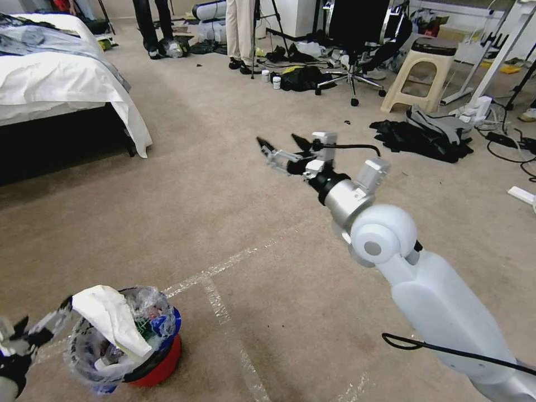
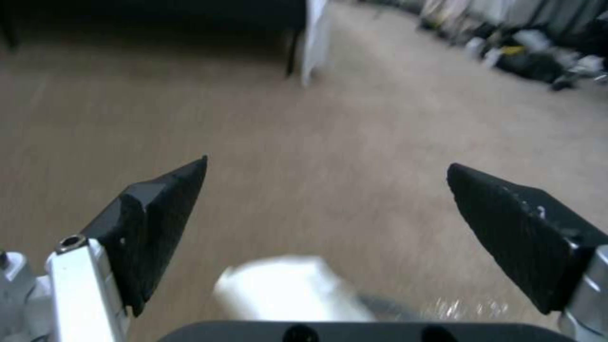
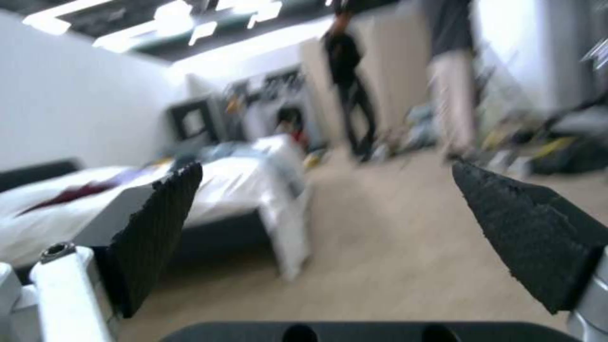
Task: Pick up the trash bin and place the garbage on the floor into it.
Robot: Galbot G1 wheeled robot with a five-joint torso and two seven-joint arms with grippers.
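The trash bin (image 1: 153, 365), red and lined with a clear bluish bag, stands on the floor (image 1: 184, 218) at the near left. It is full of garbage: a white slipper (image 1: 111, 321) lies across the top, beside blue and red wrappers (image 1: 159, 322). My left gripper (image 1: 39, 321) (image 2: 327, 164) is open just left of the bin's rim, with nothing between its fingers. The white slipper (image 2: 291, 292) lies just below it in the wrist view. My right gripper (image 1: 277, 138) (image 3: 327, 163) is open and empty, held out high over mid-floor and pointing towards the bed.
A bed (image 1: 56, 84) with white sheets fills the left. Dark clothes (image 1: 424, 139), a beige stool (image 1: 419, 72), an office chair (image 1: 357, 33) and cables (image 1: 505, 142) crowd the far right. Tape lines (image 1: 223, 312) cross the carpet. People stand at the back.
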